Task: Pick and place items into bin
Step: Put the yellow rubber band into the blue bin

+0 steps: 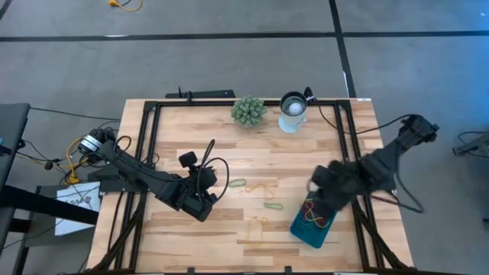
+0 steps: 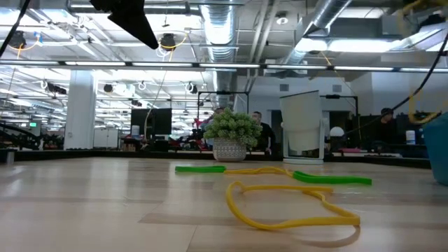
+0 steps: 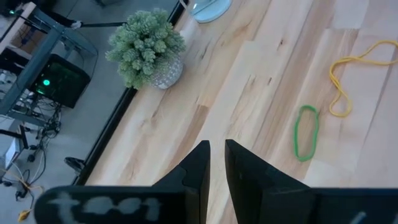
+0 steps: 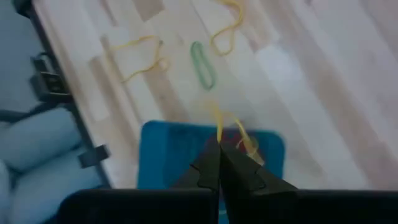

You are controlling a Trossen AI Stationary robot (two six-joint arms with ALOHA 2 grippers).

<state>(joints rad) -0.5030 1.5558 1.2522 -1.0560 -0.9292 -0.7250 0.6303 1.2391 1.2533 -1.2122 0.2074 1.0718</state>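
Rubber bands in bin point(image 1: 314, 223): several tangled loops lie inside.
Right gripper point(image 4: 219, 163): above the bin, fingers clenched on a yellow band point(image 4: 225, 123).
Left gripper point(image 3: 216, 163): well apart from the bin, fingers nearly closed, empty.
Left: 2 green bands point(image 1: 273, 205), 2 yellow bands point(image 1: 254, 222) beside the bin.

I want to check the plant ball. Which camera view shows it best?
The left wrist view shows the plant ball largest, with its pot, from above. The low view shows it smaller, from the side; the high view tiny. The right wrist view misses it.
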